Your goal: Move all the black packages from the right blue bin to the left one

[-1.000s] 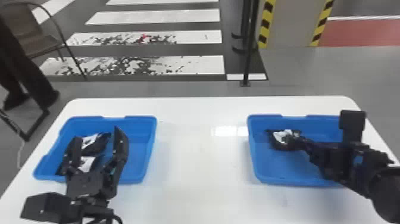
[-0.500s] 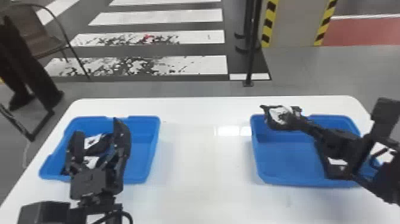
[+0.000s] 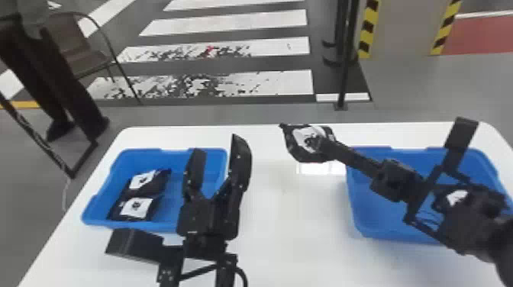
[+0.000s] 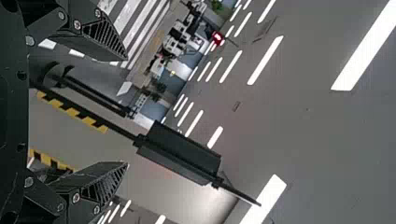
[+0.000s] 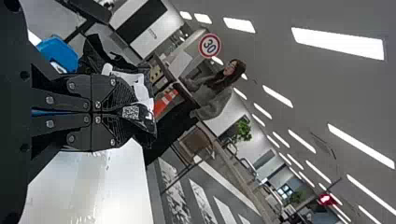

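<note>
So the right fingers [image 3: 351, 155] are squeezed together on a black package [image 3: 305, 139], tips biting one edge, the rest of it sticking out past them over the counter [image 3: 286, 213]. It's past the near wall of the right bin [image 3: 400, 237], between the bins. The left fingers [image 3: 241, 156] are spread apart with nothing between them, by the inner side of the left bin [image 3: 168, 228]. To the left of them, towards the outer side of that bin, two packages [image 3: 136, 207] lie next to each other, labels up.

Back behind the right fingers, under that arm, there's a dark thing with a white label [image 3: 456, 196] that looks like one more package in the right bin. Can't make out much of it, the arm's in the way.

My guess on handling: light, soft, kinda crinkly pouch, so weight's no issue. The wrapper might be a bit slick though, and an edge pinch means it could swing or fold around the tips. I'd want a deeper bite closer to the middle, but this one should do if nobody jerks it.

Next up I'd say hand it over to the left fingers, to let go low in the left bin, in the free spot to the right of those two. Main worry is the left fingers, they have to take hold of it, so bumping it could knock the pouch loose.
</note>
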